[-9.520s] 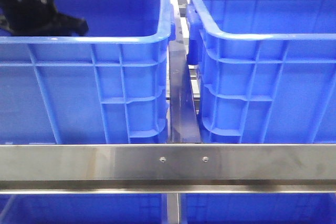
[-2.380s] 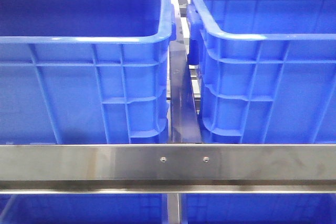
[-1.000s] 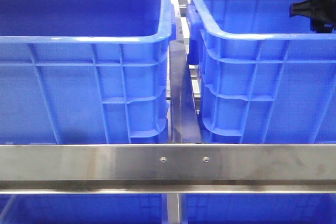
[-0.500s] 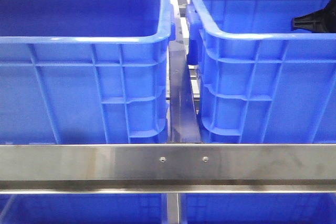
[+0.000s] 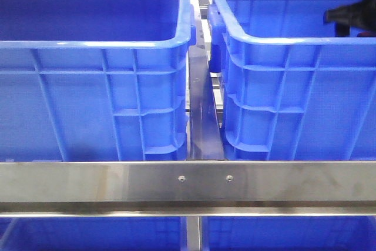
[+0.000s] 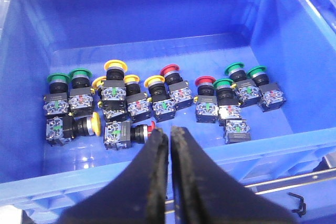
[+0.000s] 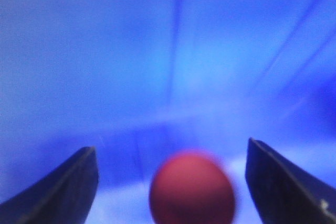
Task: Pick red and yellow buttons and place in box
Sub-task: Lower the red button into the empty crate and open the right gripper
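Two blue crates point(image 5: 94, 86) side by side: the left gripper point(image 6: 169, 135), jaws together and empty, hangs over three red buttons point(image 6: 169, 70), roughly five yellow buttons point(image 6: 115, 65) and five green buttons point(image 6: 80, 73), while the right gripper point(image 7: 170, 148), jaws apart around one blurry red button point(image 7: 191, 190), is inside the right crate point(image 5: 282, 86), so probably a drop-off, yellow next.

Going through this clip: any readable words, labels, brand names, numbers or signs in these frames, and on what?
None can be read.
Pushbutton switch blocks in the blue crate: small coloured markings, too small to read.
Steel rail: two screws, no text.
Right wrist view: blurred, only a red button.
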Available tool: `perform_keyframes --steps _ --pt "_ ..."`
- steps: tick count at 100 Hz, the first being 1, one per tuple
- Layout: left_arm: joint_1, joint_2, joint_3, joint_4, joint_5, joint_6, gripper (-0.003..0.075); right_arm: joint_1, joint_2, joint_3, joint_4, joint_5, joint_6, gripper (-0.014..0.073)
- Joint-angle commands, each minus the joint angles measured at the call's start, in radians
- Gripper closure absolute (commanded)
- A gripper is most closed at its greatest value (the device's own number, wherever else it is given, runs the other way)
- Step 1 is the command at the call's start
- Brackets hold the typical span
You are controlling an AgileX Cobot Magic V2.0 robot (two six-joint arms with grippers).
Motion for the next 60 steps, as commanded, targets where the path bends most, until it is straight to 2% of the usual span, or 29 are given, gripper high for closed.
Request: perform_keyframes --steps 1,17,60 --pt "0.000 0.001 -0.025 -0.008 -0.074 -0.007 0.0739 -0.005 -0.113 -0.010 -0.013 -0.012 -0.010 -0.0011" --pt "0.000 0.001 -0.025 -0.008 -0.072 -0.007 0.0739 -0.005 -0.252 0.068 -0.013 0.032 -0.011 -0.0011" --pt "0.000 0.001 -0.025 -0.008 -0.072 -0.007 0.0739 -0.005 -0.722 0.364 -0.013 0.270 -0.011 -0.0010"
